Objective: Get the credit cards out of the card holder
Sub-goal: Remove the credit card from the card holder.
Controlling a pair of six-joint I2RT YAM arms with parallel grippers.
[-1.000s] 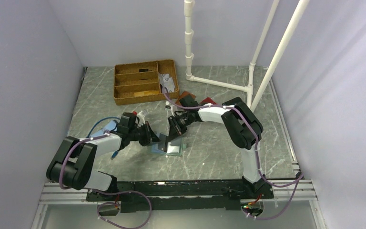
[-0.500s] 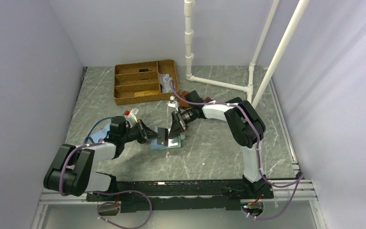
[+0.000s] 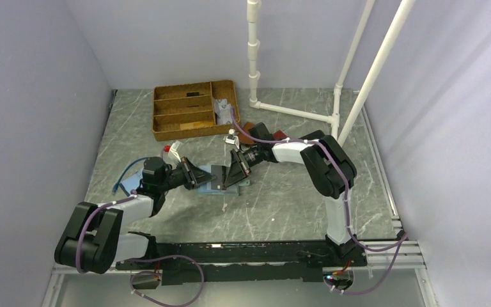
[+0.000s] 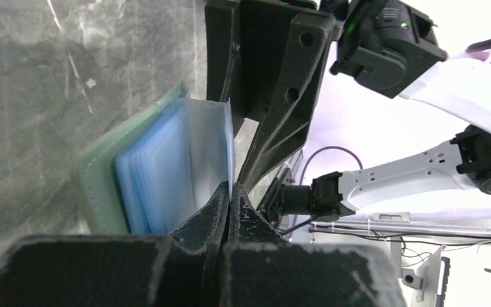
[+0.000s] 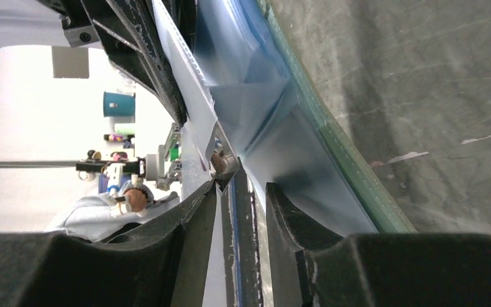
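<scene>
The light blue card holder (image 3: pixel 222 180) lies open on the table between my two grippers, its dark inner panel facing up. My left gripper (image 3: pixel 197 174) is shut on a thin whitish sheet (image 4: pixel 229 147) at the holder's edge. I cannot tell whether it is a card or a clear sleeve. The holder's greenish edge (image 4: pixel 96 185) and blue leaves (image 4: pixel 150 173) sit just left of my left fingertips (image 4: pixel 230 192). My right gripper (image 3: pixel 235 171) is shut on a leaf of the holder (image 5: pixel 243 188) from the other side, next to the greenish edge (image 5: pixel 335 144). No loose credit card is visible.
A wooden divided tray (image 3: pixel 192 109) stands at the back left. A white pipe frame (image 3: pixel 294 114) rises at the back right. Brown (image 3: pixel 250 128) and red (image 3: pixel 278 134) small wallets lie behind the right arm. A flat light blue piece with a blue cable (image 3: pixel 134 174) lies under the left arm.
My left arm has drawn back to the left and slightly away, and the holder has been pulled open and flatter between the grippers. My right gripper has stayed on the holder, shifting slightly.
</scene>
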